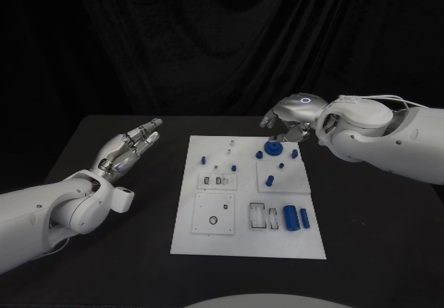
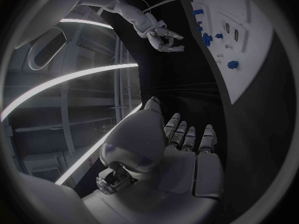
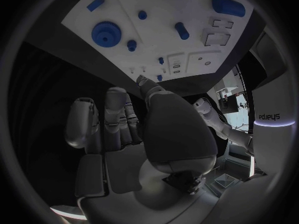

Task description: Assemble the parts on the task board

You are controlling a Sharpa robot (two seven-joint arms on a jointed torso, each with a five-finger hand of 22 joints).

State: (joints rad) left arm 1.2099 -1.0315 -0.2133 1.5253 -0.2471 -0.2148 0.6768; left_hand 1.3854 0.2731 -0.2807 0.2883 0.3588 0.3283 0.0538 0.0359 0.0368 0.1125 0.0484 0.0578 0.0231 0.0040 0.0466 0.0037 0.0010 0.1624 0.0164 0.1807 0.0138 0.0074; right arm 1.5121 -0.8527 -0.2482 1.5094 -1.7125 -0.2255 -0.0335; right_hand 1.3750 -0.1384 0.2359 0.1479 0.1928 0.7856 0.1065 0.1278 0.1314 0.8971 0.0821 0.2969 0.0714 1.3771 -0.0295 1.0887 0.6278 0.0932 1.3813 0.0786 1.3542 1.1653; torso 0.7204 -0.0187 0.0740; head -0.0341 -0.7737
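Head view: left hand (image 1: 129,146) spread, empty, beside task board (image 1: 248,240); right hand (image 1: 285,122) open-fingered above blue gear (image 1: 273,148), holding nothing.

The head camera looks steeply down at the desk (image 1: 111,269); both wrist fisheyes sit close behind their hands, sharing the task board (image 1: 248,244).

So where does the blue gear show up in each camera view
Head view: blue gear at the task board's far end, just below the right hand.
Left wrist view: too small to pick out among the blue parts on the board.
Right wrist view: gear beyond the fingers.
Shared landmark: the white board.
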